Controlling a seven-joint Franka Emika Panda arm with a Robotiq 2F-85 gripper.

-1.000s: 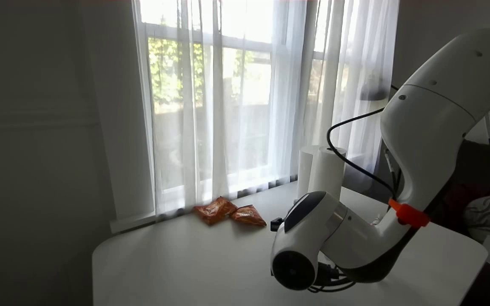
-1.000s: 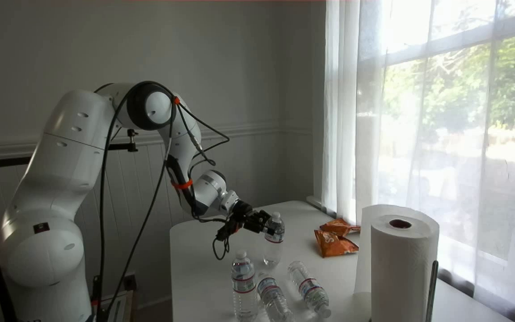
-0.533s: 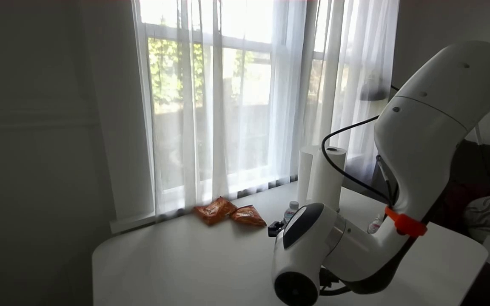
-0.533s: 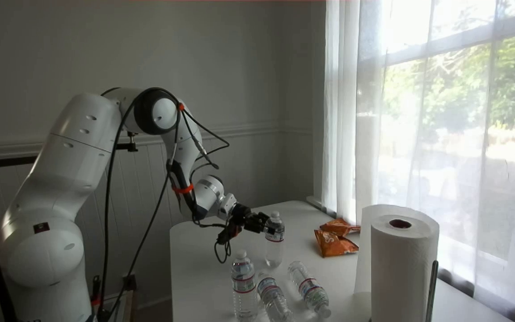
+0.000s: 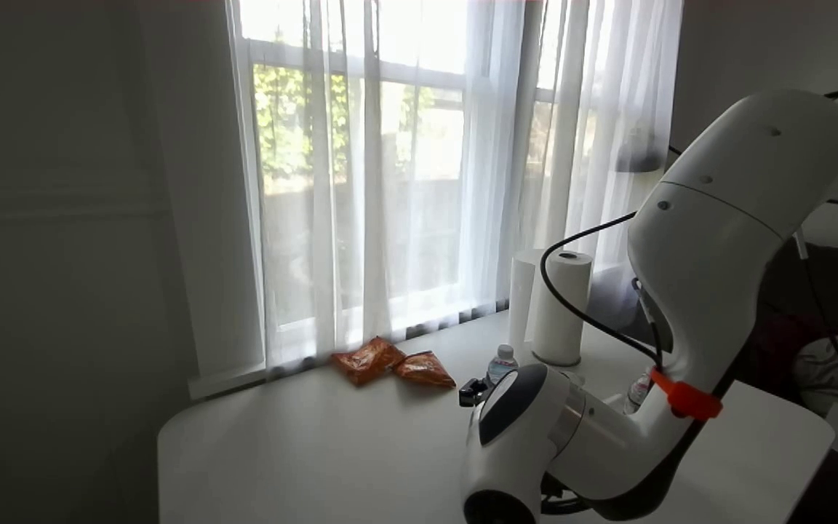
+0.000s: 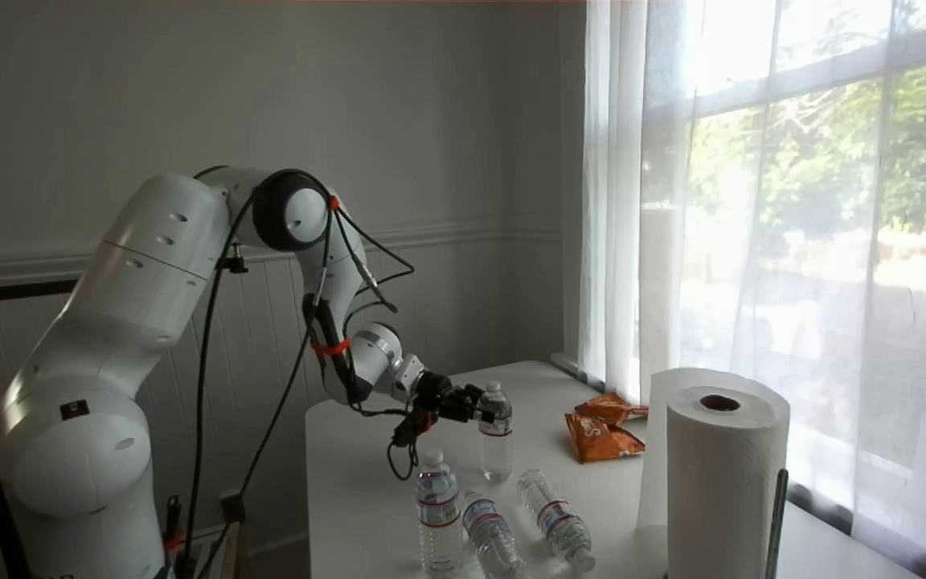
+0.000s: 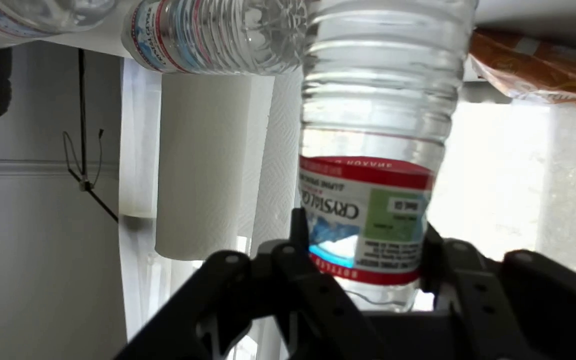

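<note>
While the gripper [image 7: 365, 240] spans the held btl [image 7: 375, 120], its fingers [image 7: 299, 230] press in from both sides over the label; no gap shows, so spread = btl width & it looks gripped. Btl is upright mid-table, well left of the paper towel roll [image 6: 724, 482]; base on the white table [image 6: 374, 515] or just off it, can't tell. In an exterior view: standing btl [image 6: 439, 515] near & left of it, two lying btls [image 6: 555, 521] nearer, next to each other, orange snack bags [image 6: 604, 438] right & a bit farther, by the sheer curtains [image 6: 612, 241].

Handling, best guess: thin ribbed plastic, so gives under a squeeze, esp. if part-empty; smooth label cd slip, more so if damp. Faint wavy line just past the label in wrist view is maybe the water lvl; if so, btl's nearly full, i.e. moderate wt, walls stiffer, contents may slosh. Best hold: label band, approx. where the fingers are, upper half; firm, not crushing. Ribs lower down wd flex more, & cap's too narrow for a sure grip. Not fragile, but tall & slim, so tippy w/o support.
</note>
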